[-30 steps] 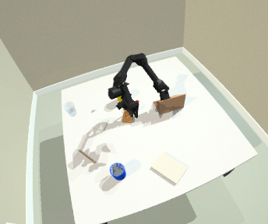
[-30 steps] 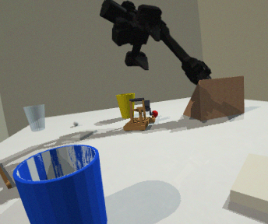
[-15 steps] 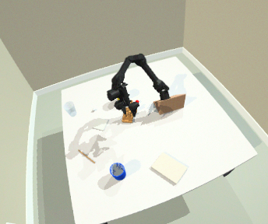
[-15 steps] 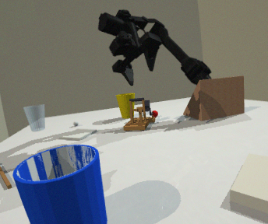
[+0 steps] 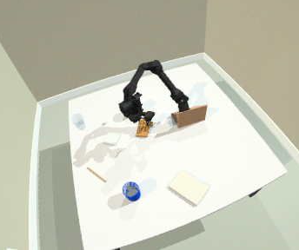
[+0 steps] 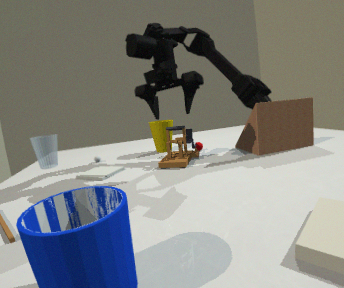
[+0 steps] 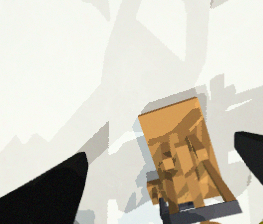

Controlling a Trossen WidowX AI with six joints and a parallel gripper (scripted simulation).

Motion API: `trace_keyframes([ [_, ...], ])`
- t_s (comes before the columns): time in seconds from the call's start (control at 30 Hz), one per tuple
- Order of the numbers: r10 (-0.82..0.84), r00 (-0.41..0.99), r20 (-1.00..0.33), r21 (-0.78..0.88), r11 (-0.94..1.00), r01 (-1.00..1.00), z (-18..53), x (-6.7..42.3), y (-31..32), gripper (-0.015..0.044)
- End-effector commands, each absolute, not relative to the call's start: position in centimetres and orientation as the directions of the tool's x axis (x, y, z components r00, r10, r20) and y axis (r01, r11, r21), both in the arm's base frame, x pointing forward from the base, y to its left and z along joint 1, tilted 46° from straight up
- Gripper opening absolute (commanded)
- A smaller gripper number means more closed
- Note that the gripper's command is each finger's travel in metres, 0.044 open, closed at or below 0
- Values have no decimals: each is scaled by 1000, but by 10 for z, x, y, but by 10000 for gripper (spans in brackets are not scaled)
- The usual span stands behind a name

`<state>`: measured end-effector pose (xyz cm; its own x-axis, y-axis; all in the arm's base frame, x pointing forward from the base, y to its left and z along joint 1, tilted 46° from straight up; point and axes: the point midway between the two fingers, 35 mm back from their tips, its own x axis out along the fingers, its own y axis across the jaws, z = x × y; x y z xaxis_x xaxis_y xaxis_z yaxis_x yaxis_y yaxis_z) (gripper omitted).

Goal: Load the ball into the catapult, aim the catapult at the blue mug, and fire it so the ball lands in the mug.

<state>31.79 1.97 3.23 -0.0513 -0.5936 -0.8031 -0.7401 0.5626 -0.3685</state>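
The small wooden catapult (image 5: 142,129) (image 6: 178,155) (image 7: 184,155) stands on the white table, mid-back. A red ball (image 6: 198,145) lies on the table right beside it. The blue mug (image 5: 131,191) (image 6: 75,240) stands upright near the front edge, well away from the catapult. My gripper (image 6: 171,111) (image 7: 159,149) is open and empty. It points down and hangs a little above the catapult, which shows between the fingers in the wrist view. The ball is out of the wrist view.
A yellow cup (image 6: 159,134) stands just behind the catapult. A brown wedge (image 5: 190,115) (image 6: 280,126) stands to its right at the arm's base. A clear glass (image 5: 78,121) (image 6: 45,150), a thin white pad (image 5: 112,138) (image 6: 100,172), a wooden stick (image 5: 96,174) (image 6: 3,224) and a cream block (image 5: 189,187) (image 6: 332,237) lie around.
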Motion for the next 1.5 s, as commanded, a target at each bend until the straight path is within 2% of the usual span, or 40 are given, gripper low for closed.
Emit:
trace_keyframes([
  [0.0, -657, -61, -751, -348, 473, -810, 40, 314, -1, 440],
  [0.17, -708, -62, -704, -317, 391, -864, 48, 312, -16, 440],
  [0.33, -708, -62, -704, -317, 391, -864, 46, 312, -18, 440],
  [0.5, -709, -61, -702, -318, 390, -864, 16, 308, -50, 440],
  [1.47, -710, -61, -702, -319, 390, -864, -11, 305, -79, 440],
])
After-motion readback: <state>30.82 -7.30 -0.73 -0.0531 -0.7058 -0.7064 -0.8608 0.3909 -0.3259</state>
